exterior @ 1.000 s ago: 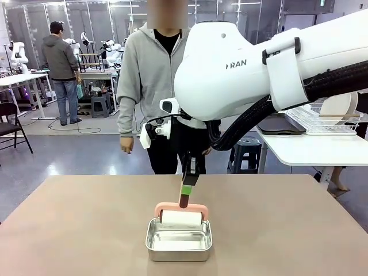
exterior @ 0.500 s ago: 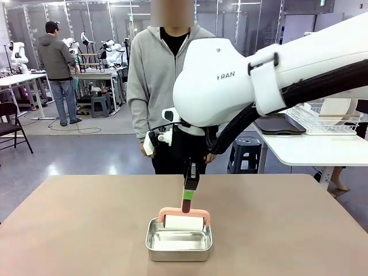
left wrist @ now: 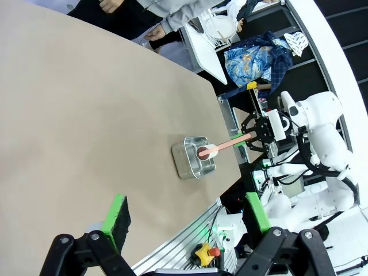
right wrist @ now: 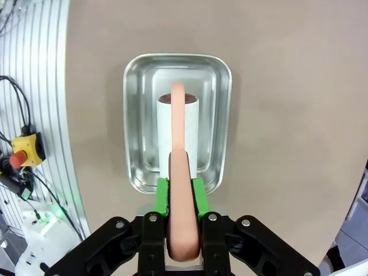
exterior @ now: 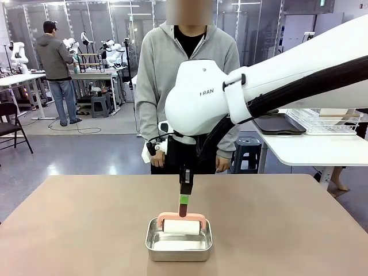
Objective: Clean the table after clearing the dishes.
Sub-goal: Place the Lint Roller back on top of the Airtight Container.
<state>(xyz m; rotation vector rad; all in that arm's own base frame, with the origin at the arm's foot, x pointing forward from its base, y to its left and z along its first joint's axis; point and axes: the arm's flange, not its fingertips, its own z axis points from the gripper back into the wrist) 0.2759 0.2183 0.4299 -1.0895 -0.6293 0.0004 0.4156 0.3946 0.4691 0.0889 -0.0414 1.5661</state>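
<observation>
My right gripper [exterior: 184, 199] [right wrist: 179, 192] is shut on the pink handle of a roller, pointing straight down. The roller's white roll [exterior: 183, 226] [right wrist: 177, 135] sits within the rim of a small steel pan [exterior: 178, 248] [right wrist: 222, 115] near the front middle of the tan table [exterior: 75, 224]. Whether the roll touches the pan's floor I cannot tell. High above the table, my left gripper [left wrist: 187, 215] is open with nothing between its green pads. In the left wrist view the pan [left wrist: 188, 158] and roller [left wrist: 210, 150] look small below. The dishes are in a rack on the side table.
A person in a grey hoodie [exterior: 190, 63] stands at the far edge, hands down. To the right is a white side table [exterior: 310, 150] with a dark tray [exterior: 280, 124] and a wire rack [exterior: 330, 122]. The tan top around the pan is bare.
My right arm has shifted a little left and lowered the roller deeper into the pan. The person has stepped right, to behind the table's middle.
</observation>
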